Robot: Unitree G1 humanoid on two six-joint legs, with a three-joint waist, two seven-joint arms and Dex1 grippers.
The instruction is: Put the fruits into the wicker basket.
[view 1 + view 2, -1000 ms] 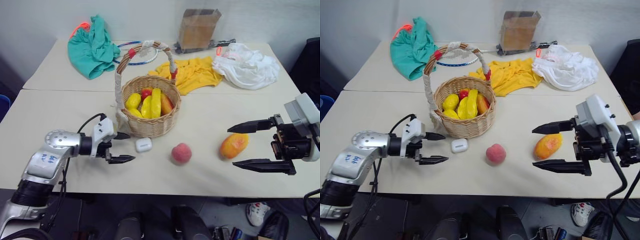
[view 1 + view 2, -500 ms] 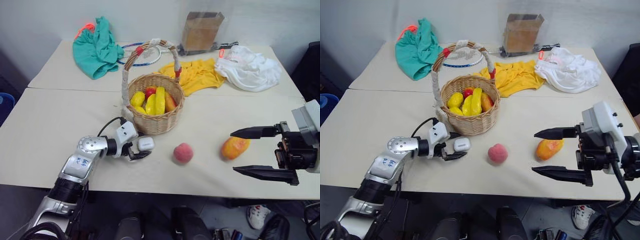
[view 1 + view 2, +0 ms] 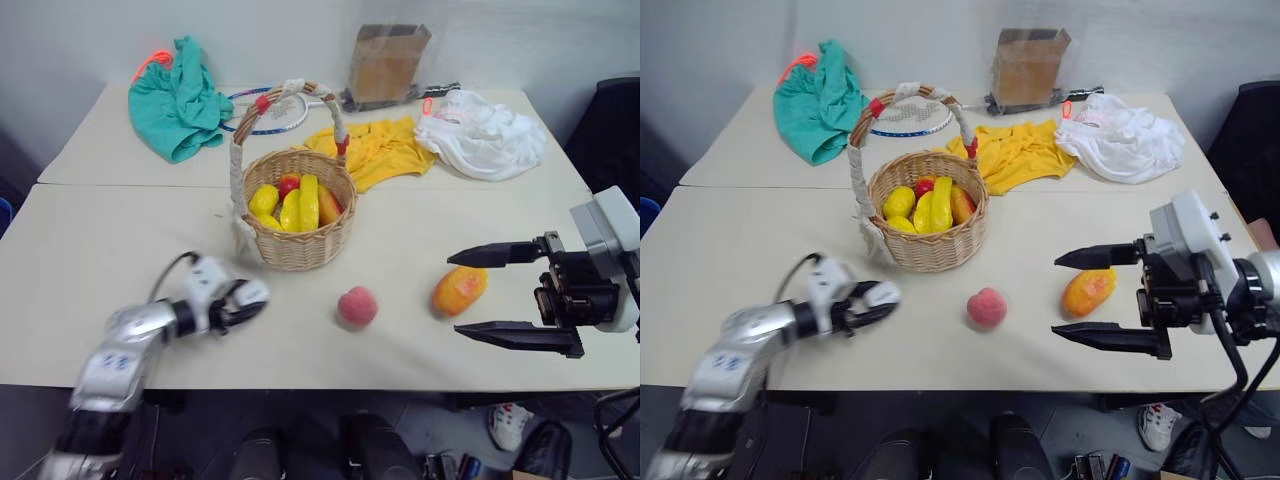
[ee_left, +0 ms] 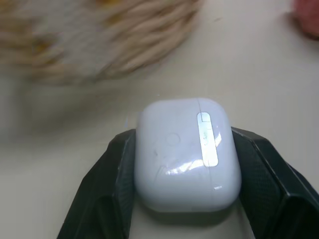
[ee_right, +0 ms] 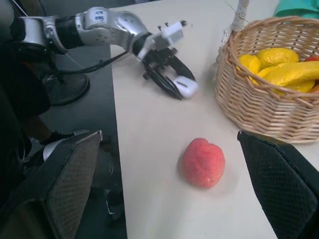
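Left hand (image 4: 187,199) clamping smooth rounded earbud case (image 4: 185,152)

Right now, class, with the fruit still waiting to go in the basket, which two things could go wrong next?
1. The left gripper is shut on the white earbud case, not a fruit; if it drops that into the wicker basket, the wrong item goes in.
2. The peach and mango lie loose on the table. The open right gripper hangs well above the table, but a nudge on its way down might roll the mango toward the near edge.
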